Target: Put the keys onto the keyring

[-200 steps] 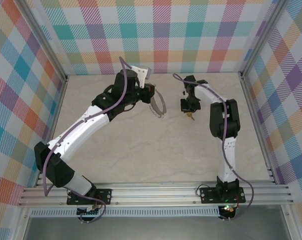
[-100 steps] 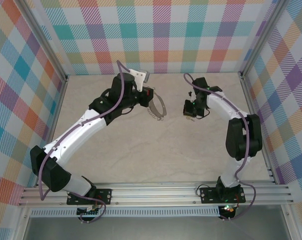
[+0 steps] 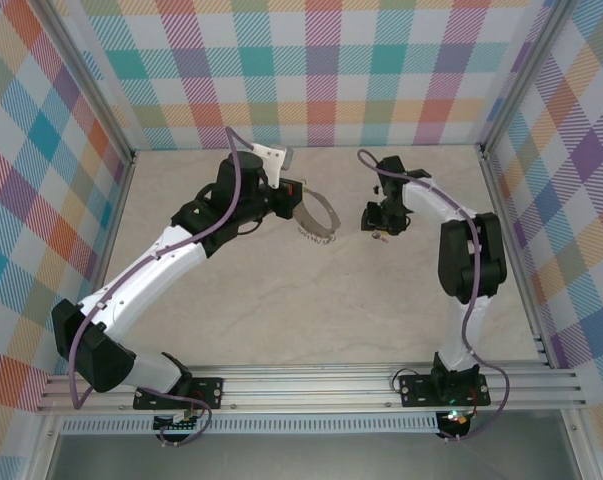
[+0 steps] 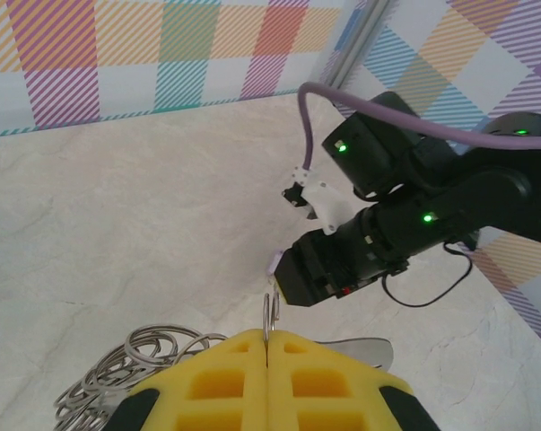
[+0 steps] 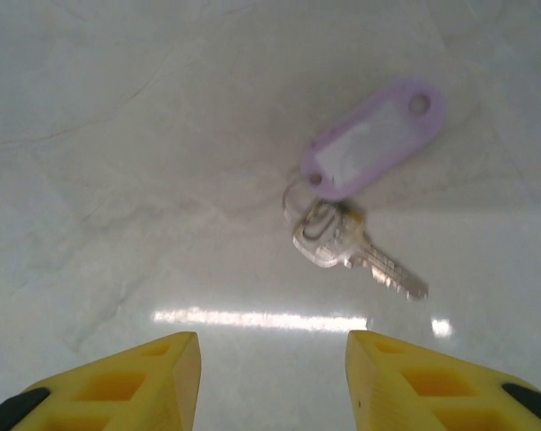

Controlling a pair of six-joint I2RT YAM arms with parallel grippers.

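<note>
Quick rundown: the far half of the table (image 3: 281, 300) is being worked by both arms, wrists turned toward each other. The left gripper (image 4: 267, 339) is clamped tight on the keyring (image 4: 131, 364). One thin turn of it is pinched right in the seam, and the rest of the grey loop is bunched just beside it. The right gripper (image 5: 270, 373) is spread apart with nothing in it. The key (image 5: 351, 244) is lying flat on the table just ahead of it, its lilac tag (image 5: 373, 139) attached. So the grab-the-key step looks to be the one in hand. Next, the jaws would need to be lowered around the key or tag and closed. That could be fiddly, since both lie so flat. Only then could it be carried over to the loop nearby.
</note>
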